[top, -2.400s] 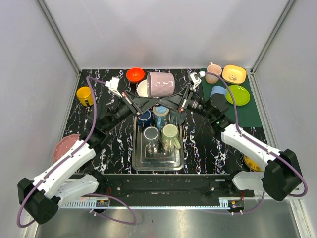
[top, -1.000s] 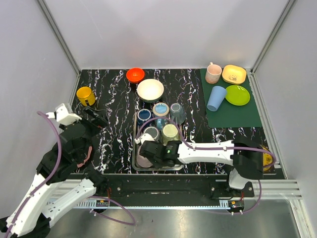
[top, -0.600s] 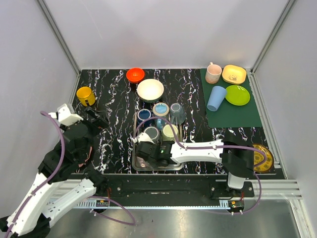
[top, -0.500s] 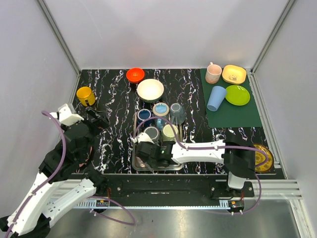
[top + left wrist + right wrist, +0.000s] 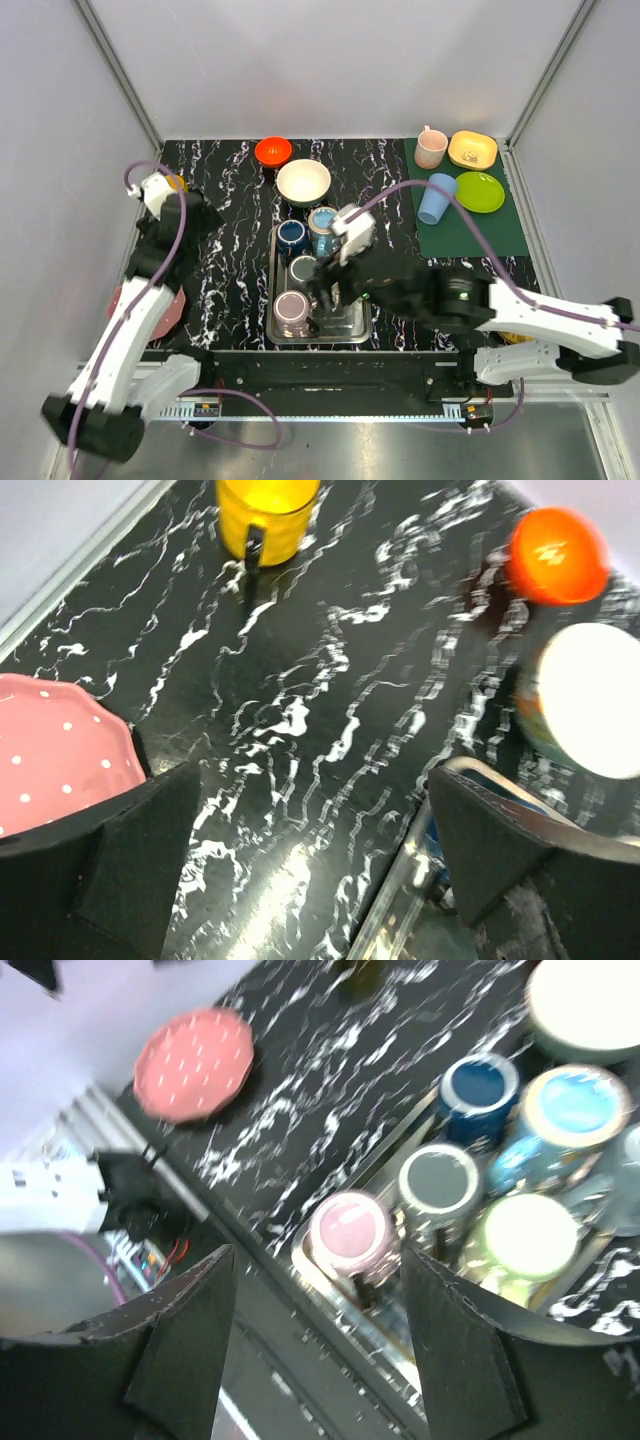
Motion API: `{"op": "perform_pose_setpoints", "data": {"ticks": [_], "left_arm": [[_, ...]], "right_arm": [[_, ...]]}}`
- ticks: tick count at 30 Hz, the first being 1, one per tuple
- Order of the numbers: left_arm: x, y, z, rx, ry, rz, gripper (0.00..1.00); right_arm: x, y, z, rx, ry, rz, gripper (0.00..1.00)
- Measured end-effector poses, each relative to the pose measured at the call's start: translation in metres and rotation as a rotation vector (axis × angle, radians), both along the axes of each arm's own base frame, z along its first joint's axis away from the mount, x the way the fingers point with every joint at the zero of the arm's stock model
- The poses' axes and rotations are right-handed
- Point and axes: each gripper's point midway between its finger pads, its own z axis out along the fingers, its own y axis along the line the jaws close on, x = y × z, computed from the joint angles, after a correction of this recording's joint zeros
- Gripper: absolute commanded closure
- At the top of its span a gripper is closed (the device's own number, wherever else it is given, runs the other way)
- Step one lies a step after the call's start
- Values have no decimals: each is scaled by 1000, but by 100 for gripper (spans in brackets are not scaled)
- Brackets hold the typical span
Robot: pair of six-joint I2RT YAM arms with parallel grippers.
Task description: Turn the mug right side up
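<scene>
The pink mug (image 5: 291,309) stands in the front left corner of the metal tray (image 5: 348,323), its round mouth facing up. In the right wrist view the pink mug (image 5: 350,1233) sits just beyond my fingers, apart from them. My right gripper (image 5: 322,283) hovers over the tray, open and empty, its gap (image 5: 320,1360) wide. My left gripper (image 5: 192,215) is at the far left of the table, open (image 5: 315,880) over bare black marble with nothing between the fingers.
The tray also holds a dark blue mug (image 5: 291,235), a light blue mug (image 5: 323,222), a grey mug (image 5: 303,268) and a green mug (image 5: 528,1237). Around it are a white bowl (image 5: 303,182), orange bowl (image 5: 273,151), yellow mug (image 5: 268,510), pink plate (image 5: 55,750) and green mat (image 5: 470,230) with dishes.
My right gripper has opened, let go of the pink mug in the tray and risen back from it. The left arm has swung toward the far left corner.
</scene>
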Motion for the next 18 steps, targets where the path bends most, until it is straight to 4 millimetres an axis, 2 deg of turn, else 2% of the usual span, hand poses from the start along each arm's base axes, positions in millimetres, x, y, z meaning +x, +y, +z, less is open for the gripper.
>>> {"op": "perform_pose_setpoints", "data": {"ticks": [2, 4, 6, 9, 11, 16, 18], "left_arm": [[21, 20, -24, -5, 94, 54, 1], [38, 39, -54, -33, 189, 89, 1], [52, 59, -81, -82, 258, 117, 1], [71, 81, -108, -127, 304, 131, 1], [86, 90, -126, -138, 349, 117, 6], [138, 102, -164, -108, 415, 31, 12], [146, 105, -173, -98, 435, 6, 16]], "right_arm": [[17, -23, 26, 63, -46, -73, 29], [33, -41, 34, 88, -90, -148, 29], [43, -59, 20, 57, -131, -208, 29], [51, -72, -6, -32, -166, -243, 27], [56, -77, -19, -83, -180, -259, 27], [71, -90, -26, -100, -193, -306, 26], [78, -99, -27, -91, -192, -334, 25]]}}
